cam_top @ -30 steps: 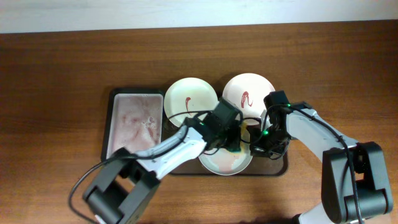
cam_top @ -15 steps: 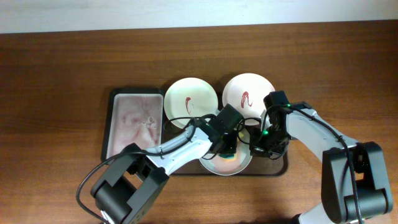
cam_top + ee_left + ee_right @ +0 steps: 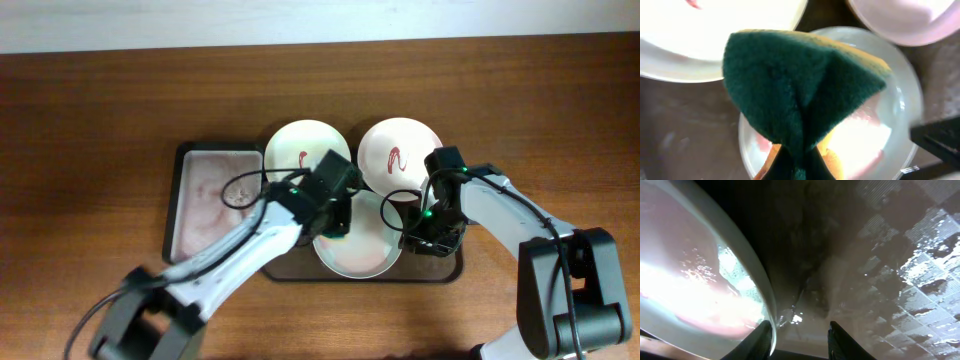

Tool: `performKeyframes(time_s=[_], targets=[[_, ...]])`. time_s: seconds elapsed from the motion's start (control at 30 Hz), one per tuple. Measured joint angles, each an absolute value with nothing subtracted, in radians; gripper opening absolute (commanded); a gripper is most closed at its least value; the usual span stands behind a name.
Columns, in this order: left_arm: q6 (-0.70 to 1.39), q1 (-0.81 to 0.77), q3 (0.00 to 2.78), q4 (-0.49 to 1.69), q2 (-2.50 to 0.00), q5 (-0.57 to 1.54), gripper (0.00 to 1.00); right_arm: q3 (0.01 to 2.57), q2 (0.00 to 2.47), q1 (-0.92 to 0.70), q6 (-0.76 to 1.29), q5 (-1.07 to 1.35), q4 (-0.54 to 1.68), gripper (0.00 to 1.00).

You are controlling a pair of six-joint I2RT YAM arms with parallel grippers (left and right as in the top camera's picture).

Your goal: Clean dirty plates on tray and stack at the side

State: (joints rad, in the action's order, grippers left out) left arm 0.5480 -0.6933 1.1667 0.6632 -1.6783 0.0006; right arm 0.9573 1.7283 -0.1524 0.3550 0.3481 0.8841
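Left gripper [image 3: 334, 213] clamps a folded green sponge [image 3: 800, 90] above the near plate [image 3: 360, 256]; right gripper [image 3: 800, 339], jaws apart, sits at its right rim, over the tray [image 3: 865, 255].

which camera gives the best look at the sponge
Left wrist: the sponge fills the frame, green face folded, yellow edge showing, above the wet plate. Overhead hides it under the left gripper. Right wrist shows only the plate's rim and the tray, no sponge.

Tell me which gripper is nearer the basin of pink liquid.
Left. The left gripper, shut on the sponge, hangs right of the basin; the right gripper is farther right, at the right rim of the front plate.
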Motion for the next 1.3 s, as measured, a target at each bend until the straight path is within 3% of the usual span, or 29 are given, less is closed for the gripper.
performKeyframes(time_s=[0.07,0.1,0.2,0.37,0.63,0.9,1.1,1.3], targets=[[0.542,-0.673,1.167,0.699,-1.642,-0.002,0.0,0.957,1.731,-0.152,0.356,0.345,0.881,0.35],[0.538,-0.655,1.167,0.723,-1.628,-0.006,0.0,0.957,1.737,-0.152,0.355,0.345,0.877,0.28],[0.538,-0.609,1.167,0.772,-1.623,-0.016,0.0,0.957,1.758,-0.152,0.355,0.343,0.87,0.22],[0.509,-0.493,1.167,0.837,-1.623,-0.102,0.0,0.957,1.767,-0.152,0.352,0.353,0.847,0.04],[0.309,-0.249,1.167,0.813,-1.623,-0.123,0.0,0.958,1.768,-0.152,0.34,0.36,0.842,0.04],[0.124,-0.038,1.167,0.765,-1.636,0.062,0.0,0.958,1.678,-0.152,0.317,0.328,0.855,0.04],[0.038,-0.01,1.167,0.739,-1.745,0.132,0.01,0.984,1.471,-0.184,0.305,0.153,0.855,0.04],[0.015,-0.011,1.166,0.686,-1.84,0.13,0.08,0.991,1.354,-0.307,0.302,-0.163,0.833,0.04]])
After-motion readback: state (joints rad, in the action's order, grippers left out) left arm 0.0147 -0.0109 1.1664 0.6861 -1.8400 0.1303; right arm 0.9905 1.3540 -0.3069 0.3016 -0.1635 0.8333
